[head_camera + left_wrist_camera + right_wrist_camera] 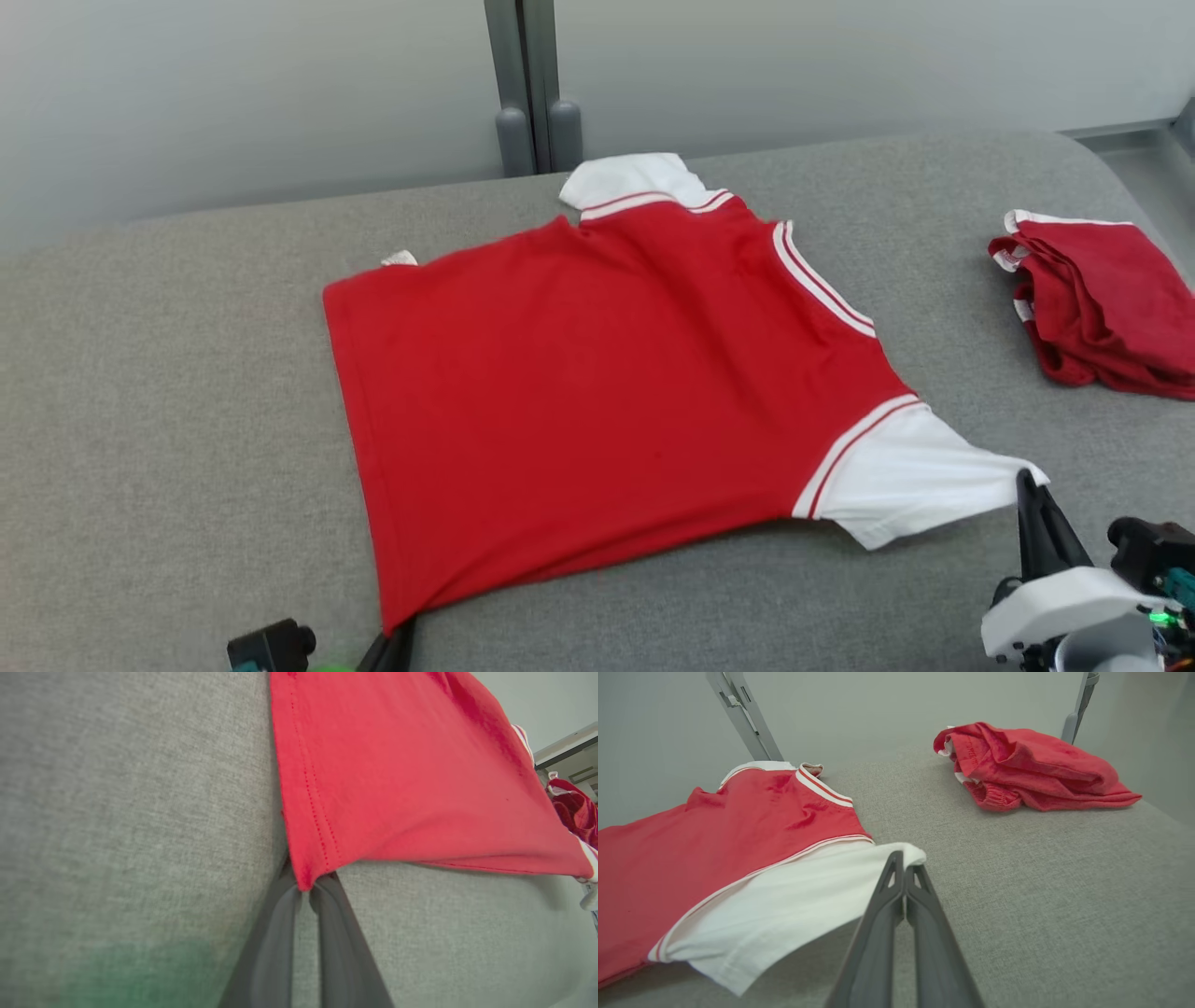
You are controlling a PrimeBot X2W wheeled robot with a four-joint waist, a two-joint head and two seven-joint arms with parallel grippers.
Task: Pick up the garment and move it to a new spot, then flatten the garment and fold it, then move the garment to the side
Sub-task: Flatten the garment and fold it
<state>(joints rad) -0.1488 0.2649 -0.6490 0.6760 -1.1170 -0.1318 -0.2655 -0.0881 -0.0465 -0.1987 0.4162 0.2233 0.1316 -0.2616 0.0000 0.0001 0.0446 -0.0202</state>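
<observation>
On a grey padded surface (140,420), a red garment (597,392) with white sleeves lies spread almost flat, its collar (635,177) toward the right and its far sleeve near an upright metal post (532,84). At lower left, the left gripper (397,644) has its two dark fingers pressed together on the near hem corner (303,877), and the left wrist view shows the stitched hem drawn to a point between them. Across the red body to the right, the near white sleeve (910,476) rides slightly off the surface, its cuff edge pinched in the closed fingers of the right gripper (1027,490). Further right, well apart, a second red garment (1102,308) sits bundled near the surface's edge.

The work in hand looks like flattening, with folding not yet begun. The near edge between the two grips bows up and casts a shadow, so the cloth there has some slack. Doing it well probably means drawing both grips apart evenly and low, then laying the edge down together so neither side drags the body askew. The right-hand hold takes only the very rim of the cuff and could slip under a hard pull. A scrap of white (401,259) at the far left edge looks like a label, not the other sleeve.
</observation>
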